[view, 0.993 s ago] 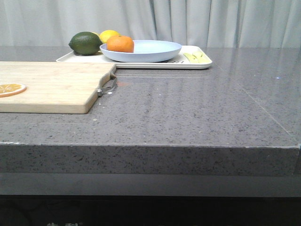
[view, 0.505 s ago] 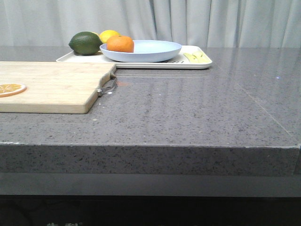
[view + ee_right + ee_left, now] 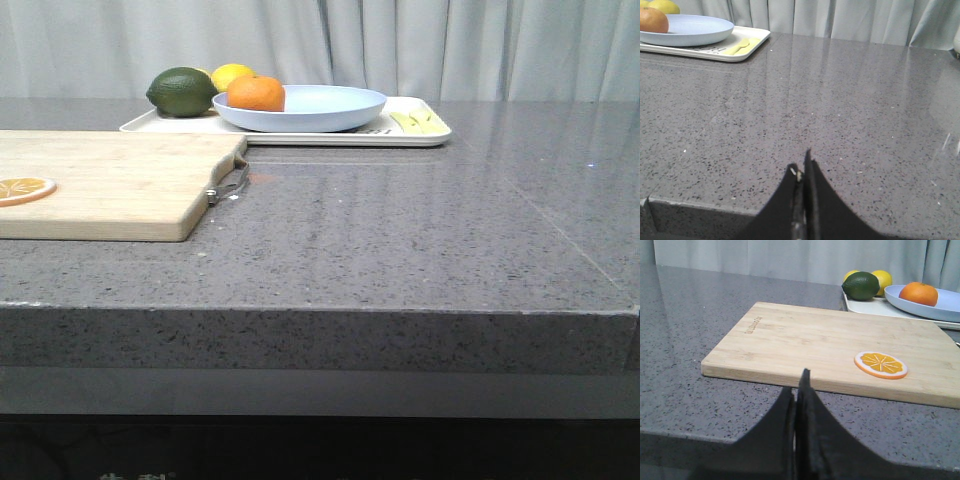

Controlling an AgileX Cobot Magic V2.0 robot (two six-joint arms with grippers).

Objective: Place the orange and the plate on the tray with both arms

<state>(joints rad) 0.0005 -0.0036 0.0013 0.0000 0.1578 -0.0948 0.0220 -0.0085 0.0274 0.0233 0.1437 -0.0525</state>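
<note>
Orange [image 3: 256, 93]: in the plate [image 3: 320, 106], on the tray [image 3: 415, 135] at the counter's [image 3: 400, 240] far edge.
Nearby: avocado [image 3: 182, 91], lemon [image 3: 232, 75] on tray; cutting board [image 3: 110, 180] with orange slice [image 3: 22, 188] left.
Left end effector [image 3: 798, 390]: pressed together, empty.
Right end effector [image 3: 802, 167]: pressed together, empty.

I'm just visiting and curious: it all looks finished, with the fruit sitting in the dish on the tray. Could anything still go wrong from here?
Little, probably. The orange lies near the plate's left rim, not its middle, so a bump might roll it out. The plate sits inside the near edge of the tray, but a hard knock could tip it. Both the left end effector and the right end effector are shut, empty and far from the tray, so contact seems unlikely.
</note>
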